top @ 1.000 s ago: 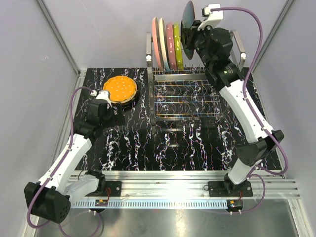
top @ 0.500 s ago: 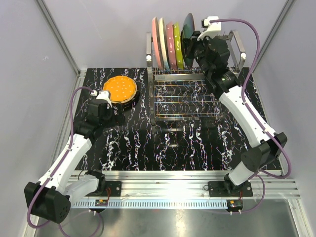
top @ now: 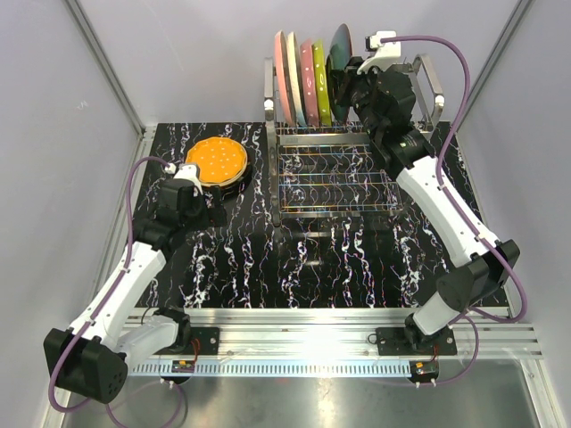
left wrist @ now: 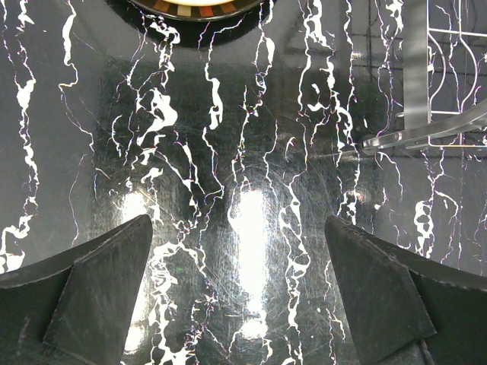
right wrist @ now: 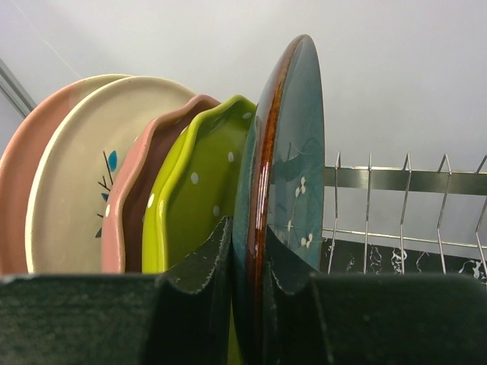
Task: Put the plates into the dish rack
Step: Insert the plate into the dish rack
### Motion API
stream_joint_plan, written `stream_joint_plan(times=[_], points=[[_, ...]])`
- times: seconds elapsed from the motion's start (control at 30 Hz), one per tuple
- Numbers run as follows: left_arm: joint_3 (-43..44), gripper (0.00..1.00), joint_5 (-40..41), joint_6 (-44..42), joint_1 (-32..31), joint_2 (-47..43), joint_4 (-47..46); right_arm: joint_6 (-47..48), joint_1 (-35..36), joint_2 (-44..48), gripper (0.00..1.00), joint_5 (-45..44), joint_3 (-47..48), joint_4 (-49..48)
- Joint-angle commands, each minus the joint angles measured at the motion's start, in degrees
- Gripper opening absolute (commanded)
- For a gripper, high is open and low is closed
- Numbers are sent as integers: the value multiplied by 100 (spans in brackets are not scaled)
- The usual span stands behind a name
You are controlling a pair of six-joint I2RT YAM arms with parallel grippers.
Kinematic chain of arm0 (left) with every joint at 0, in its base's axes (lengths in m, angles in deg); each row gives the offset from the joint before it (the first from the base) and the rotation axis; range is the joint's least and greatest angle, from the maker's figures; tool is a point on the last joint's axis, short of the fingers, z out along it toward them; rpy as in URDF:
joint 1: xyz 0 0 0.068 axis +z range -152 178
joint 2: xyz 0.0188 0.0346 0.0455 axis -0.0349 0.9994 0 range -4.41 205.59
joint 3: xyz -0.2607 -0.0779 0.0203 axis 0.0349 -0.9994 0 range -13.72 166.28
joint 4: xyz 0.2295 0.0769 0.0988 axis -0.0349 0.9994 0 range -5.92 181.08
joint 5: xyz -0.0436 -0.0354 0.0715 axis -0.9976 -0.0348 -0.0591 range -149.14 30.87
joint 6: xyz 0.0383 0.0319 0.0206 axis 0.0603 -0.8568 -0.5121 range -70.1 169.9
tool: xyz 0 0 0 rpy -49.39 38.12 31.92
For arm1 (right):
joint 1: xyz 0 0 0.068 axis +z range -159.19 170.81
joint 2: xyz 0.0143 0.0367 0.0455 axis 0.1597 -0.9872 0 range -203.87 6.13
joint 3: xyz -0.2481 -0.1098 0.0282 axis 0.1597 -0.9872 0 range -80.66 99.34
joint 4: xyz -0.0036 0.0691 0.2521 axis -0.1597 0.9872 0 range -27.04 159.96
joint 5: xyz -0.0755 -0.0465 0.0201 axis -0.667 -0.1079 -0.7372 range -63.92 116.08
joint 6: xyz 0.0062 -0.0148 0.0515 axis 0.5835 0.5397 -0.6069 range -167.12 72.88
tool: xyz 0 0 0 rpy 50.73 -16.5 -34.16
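The dish rack (top: 332, 175) stands at the back of the table. Upright in its tines are a pink plate (right wrist: 14, 205), a cream plate (right wrist: 76, 167), a dotted pink plate (right wrist: 131, 205) and a dotted green plate (right wrist: 199, 190). My right gripper (right wrist: 249, 228) is shut on the rim of a teal plate (right wrist: 295, 144), which stands upright right beside the green one (top: 322, 89). An orange plate (top: 216, 160) lies flat on the table left of the rack. My left gripper (left wrist: 237, 220) hangs open over bare table just in front of that orange plate (left wrist: 198, 6).
Free upright tines (right wrist: 369, 198) continue to the right of the teal plate. The rack's lower wire tier and frame bar (left wrist: 426, 133) lie right of my left gripper. Grey walls close in the table on the left, back and right.
My right gripper has lowered the teal plate down beside the green plate in the rack, then barely moved. The left arm and orange plate have stayed still.
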Motion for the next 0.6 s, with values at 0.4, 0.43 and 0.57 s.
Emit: stream_joint_plan(times=[0.4,0.43,0.57], points=[[148,99,-136,-63,30,-76,-237,-25,-26,475,31,66,-244,-1092],[148,99,-145,-72,30,-67,-237,-25,-26,493,32,75,-235,-1084],[148,99,-145,-63,30,-76,-228,-34,-26,528,34,93,-209,-1084]])
